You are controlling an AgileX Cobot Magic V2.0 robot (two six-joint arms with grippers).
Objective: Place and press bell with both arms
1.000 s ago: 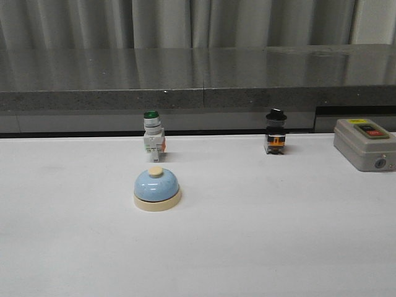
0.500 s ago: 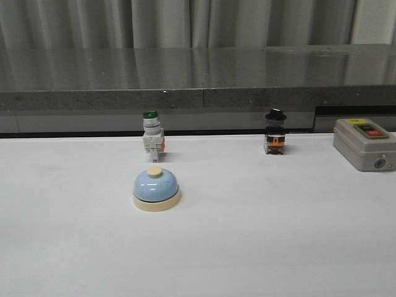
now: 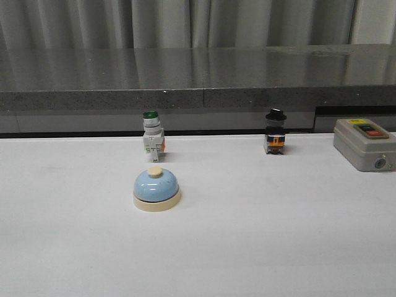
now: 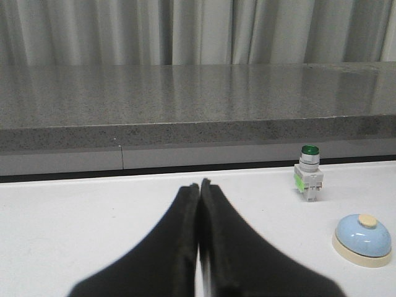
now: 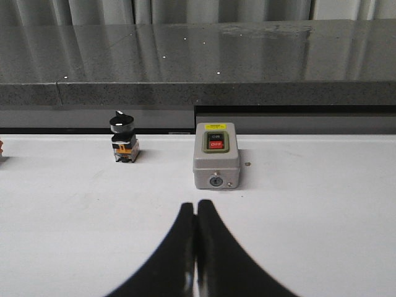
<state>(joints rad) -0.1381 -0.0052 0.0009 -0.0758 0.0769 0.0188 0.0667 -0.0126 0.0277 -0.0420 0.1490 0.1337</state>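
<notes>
The light-blue bell (image 3: 156, 189) with cream base and cream button stands on the white table, left of centre in the front view. It also shows in the left wrist view (image 4: 363, 239), off to one side of the fingers. My left gripper (image 4: 199, 183) is shut and empty, well above the table, apart from the bell. My right gripper (image 5: 196, 203) is shut and empty, pointing toward the grey switch box. Neither arm shows in the front view.
A green-capped white push-button switch (image 3: 152, 135) stands behind the bell. A black-knobbed switch (image 3: 275, 131) stands at centre right. A grey switch box (image 3: 365, 144) with red and green buttons sits at the far right. A dark stone ledge (image 3: 198, 86) runs along the table's back.
</notes>
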